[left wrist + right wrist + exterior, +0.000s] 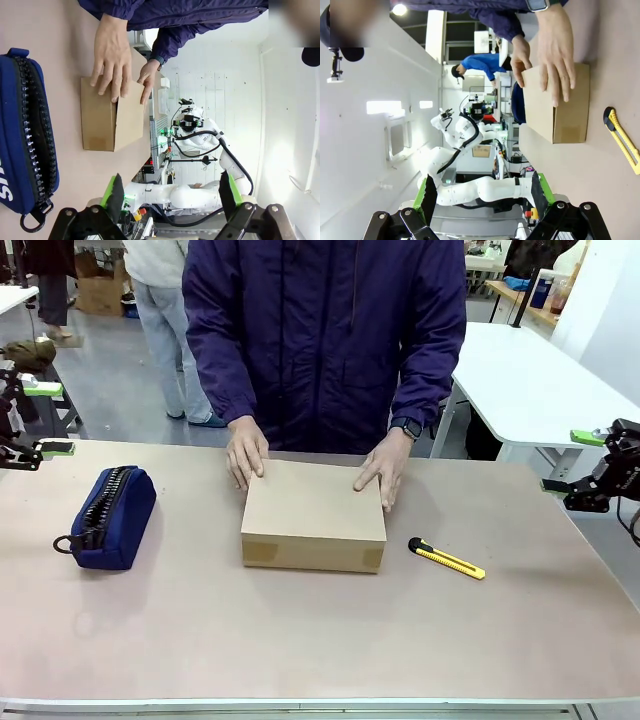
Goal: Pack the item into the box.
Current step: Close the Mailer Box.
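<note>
The brown cardboard box (313,515) lies shut in the middle of the table, and a person's two hands (246,450) rest flat on its far edge. The left wrist view has the box (107,120) under those hands, and so does the right wrist view (560,105). The small black item is out of view. My left gripper (45,418) hangs open at the table's far left edge, well away from the box. My right gripper (572,462) is open off the right edge. Nothing sits between the fingers of the left gripper (171,192) or the right gripper (484,195).
A navy blue zip pouch (110,515) lies left of the box, close to my left gripper (25,135). A yellow-and-black utility knife (447,559) lies just right of the box (622,140). The person stands at the far side. A white table (540,380) stands behind on the right.
</note>
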Robot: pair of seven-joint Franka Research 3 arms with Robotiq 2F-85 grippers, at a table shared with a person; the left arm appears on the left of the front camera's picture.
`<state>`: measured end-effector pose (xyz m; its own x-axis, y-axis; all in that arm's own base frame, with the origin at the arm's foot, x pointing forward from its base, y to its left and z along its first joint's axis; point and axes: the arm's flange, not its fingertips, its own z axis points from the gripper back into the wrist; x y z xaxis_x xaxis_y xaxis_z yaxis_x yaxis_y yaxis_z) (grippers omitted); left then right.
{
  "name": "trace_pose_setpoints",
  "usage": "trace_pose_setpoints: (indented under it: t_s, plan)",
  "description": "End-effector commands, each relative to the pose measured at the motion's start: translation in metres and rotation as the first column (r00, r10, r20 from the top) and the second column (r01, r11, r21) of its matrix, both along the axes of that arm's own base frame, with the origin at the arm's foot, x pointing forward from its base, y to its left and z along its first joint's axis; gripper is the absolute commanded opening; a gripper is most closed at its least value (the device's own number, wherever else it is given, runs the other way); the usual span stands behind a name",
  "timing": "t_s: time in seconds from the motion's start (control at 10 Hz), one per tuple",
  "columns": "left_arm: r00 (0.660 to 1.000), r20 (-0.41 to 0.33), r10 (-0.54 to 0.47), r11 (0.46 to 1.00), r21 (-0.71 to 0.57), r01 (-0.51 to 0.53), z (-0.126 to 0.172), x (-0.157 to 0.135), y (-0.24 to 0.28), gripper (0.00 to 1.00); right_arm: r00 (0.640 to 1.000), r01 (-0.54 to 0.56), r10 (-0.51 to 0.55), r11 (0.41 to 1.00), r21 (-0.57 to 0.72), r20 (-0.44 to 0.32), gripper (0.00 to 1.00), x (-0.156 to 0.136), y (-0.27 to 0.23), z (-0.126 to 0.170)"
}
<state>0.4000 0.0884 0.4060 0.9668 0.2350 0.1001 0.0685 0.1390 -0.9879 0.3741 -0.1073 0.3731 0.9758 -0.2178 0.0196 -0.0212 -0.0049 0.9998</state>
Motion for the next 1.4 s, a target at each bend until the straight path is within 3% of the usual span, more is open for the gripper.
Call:
trace_pose_setpoints:
  t_s: [0.0, 1.3]
  plan:
    - [1.000, -0.009, 0.006, 1.000, 0.005, -0.006, 0.0048, -0.0003, -0.0016, 1.00, 1.000, -0.007, 0.007, 1.000, 0.003, 0.013, 1.00, -0.0031, 0.0001, 0.0029]
    - [1.000, -0.009, 0.006, 1.000, 0.005, -0.006, 0.0048, -0.0003, -0.0016, 1.00, 1.000, -0.007, 0.007, 1.000, 0.003, 0.013, 1.00, -0.0031, 0.0001, 0.0029]
